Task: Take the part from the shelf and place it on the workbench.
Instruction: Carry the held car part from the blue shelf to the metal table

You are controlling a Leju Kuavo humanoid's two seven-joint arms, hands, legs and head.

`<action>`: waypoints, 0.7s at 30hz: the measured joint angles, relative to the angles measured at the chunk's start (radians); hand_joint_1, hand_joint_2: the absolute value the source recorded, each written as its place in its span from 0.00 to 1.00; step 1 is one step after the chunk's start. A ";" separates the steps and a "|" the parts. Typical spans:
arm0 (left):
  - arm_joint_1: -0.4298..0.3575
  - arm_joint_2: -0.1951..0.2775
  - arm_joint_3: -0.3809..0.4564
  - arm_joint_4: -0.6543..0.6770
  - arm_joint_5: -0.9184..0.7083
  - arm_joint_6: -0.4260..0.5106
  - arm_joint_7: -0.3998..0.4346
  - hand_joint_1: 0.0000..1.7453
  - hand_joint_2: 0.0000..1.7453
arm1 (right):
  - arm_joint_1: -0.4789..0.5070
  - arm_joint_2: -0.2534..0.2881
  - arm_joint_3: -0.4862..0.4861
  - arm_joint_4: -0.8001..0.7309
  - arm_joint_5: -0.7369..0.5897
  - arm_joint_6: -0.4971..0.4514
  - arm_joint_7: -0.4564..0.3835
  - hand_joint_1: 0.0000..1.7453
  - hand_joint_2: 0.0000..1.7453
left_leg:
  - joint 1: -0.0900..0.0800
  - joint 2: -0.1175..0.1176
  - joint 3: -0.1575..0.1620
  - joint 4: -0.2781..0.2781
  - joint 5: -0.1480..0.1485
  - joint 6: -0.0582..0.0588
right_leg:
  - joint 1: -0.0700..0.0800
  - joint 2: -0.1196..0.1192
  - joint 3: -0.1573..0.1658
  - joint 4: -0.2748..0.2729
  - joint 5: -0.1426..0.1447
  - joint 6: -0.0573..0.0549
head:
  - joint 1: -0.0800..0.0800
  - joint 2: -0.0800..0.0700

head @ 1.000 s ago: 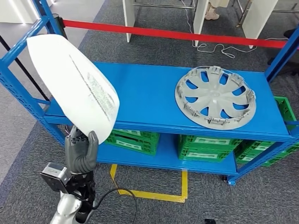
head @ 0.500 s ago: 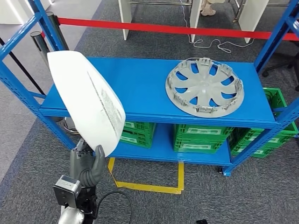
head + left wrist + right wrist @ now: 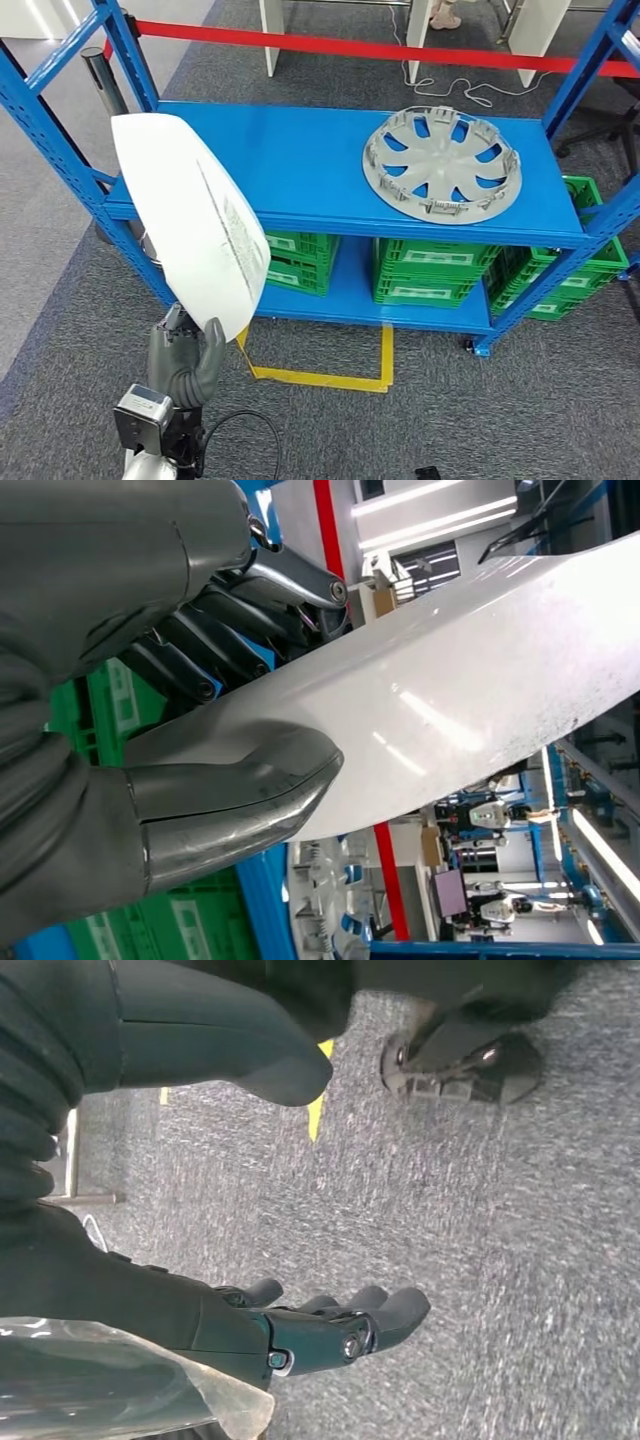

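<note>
My left hand (image 3: 183, 358) grips the lower end of a large white curved panel (image 3: 192, 216), the part, and holds it upright in front of the blue shelf's left end. Up close in the left wrist view the thumb (image 3: 241, 805) presses one face of the white panel (image 3: 468, 690) and the fingers (image 3: 226, 610) lie on the other. My right hand (image 3: 317, 1330) hangs over the grey carpet with its fingers apart and nothing in it. A grey wheel cover (image 3: 441, 162) lies flat on the blue shelf (image 3: 302, 170) to the right.
Green crates (image 3: 430, 270) fill the shelf's lower level. Blue uprights (image 3: 53, 120) frame the shelf's ends. A red barrier belt (image 3: 362, 46) runs behind it, with white table legs beyond. Yellow tape (image 3: 332, 378) marks the grey carpet in front.
The whole picture has shifted, so the camera has moved; the shelf now sits higher and further away. The left hand still holds the white panel the same way.
</note>
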 joint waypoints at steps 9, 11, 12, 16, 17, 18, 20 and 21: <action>0.012 0.014 0.016 -0.009 0.074 -0.008 -0.018 1.00 1.00 | -0.002 -0.005 0.004 0.001 -0.001 0.084 0.046 0.00 1.00 | 0.006 -0.006 -0.054 0.217 -0.181 -0.046 | 0.005 -0.005 -0.028 -0.073 0.030 -0.064 | -0.008 0.000; 0.009 0.013 0.021 -0.004 0.086 -0.027 -0.022 1.00 1.00 | -0.002 -0.013 0.001 0.001 -0.020 0.138 0.068 0.00 1.00 | 0.006 -0.007 -0.045 0.285 -0.185 -0.045 | 0.008 -0.007 -0.054 -0.067 0.051 -0.064 | -0.009 0.000; 0.005 0.012 0.023 -0.001 0.090 -0.035 -0.025 1.00 1.00 | -0.002 -0.017 -0.001 0.001 -0.025 0.156 0.074 0.00 1.00 | 0.006 -0.007 -0.021 0.271 -0.159 -0.042 | 0.009 -0.007 -0.071 -0.061 0.060 -0.063 | -0.009 0.000; -0.018 -0.004 0.025 0.009 0.102 -0.056 -0.034 1.00 1.00 | -0.004 -0.027 -0.006 0.001 -0.027 0.182 0.065 0.00 1.00 | 0.002 -0.015 0.143 0.028 -0.113 -0.019 | 0.014 -0.003 -0.118 -0.043 0.090 -0.050 | -0.008 0.000; -0.022 -0.009 0.026 0.011 0.106 -0.064 -0.032 1.00 1.00 | -0.004 -0.027 -0.006 0.001 -0.026 0.188 0.058 0.00 1.00 | -0.001 -0.017 0.159 -0.006 -0.121 -0.015 | 0.014 -0.003 -0.125 -0.042 0.099 -0.045 | -0.008 0.000; -0.024 -0.012 0.026 0.014 0.111 -0.076 -0.027 1.00 1.00 | -0.004 -0.028 -0.006 0.001 -0.027 0.193 0.052 0.00 1.00 | -0.003 -0.017 0.160 -0.021 -0.122 -0.012 | 0.013 -0.002 -0.130 -0.043 0.109 -0.037 | -0.007 0.000; -0.025 -0.016 0.026 0.025 0.119 -0.101 -0.014 1.00 1.00 | -0.001 -0.029 -0.007 0.002 -0.027 0.201 0.041 0.00 1.00 | -0.001 -0.013 0.144 -0.028 -0.105 0.000 | 0.010 -0.002 -0.144 -0.036 0.102 -0.023 | -0.007 0.000; -0.024 -0.017 0.025 0.032 0.120 -0.111 -0.010 1.00 1.00 | 0.001 -0.029 -0.008 0.002 -0.027 0.203 0.035 0.00 1.00 | 0.000 -0.010 0.133 -0.030 -0.093 0.008 | 0.009 -0.001 -0.155 -0.016 0.072 -0.019 | -0.005 0.000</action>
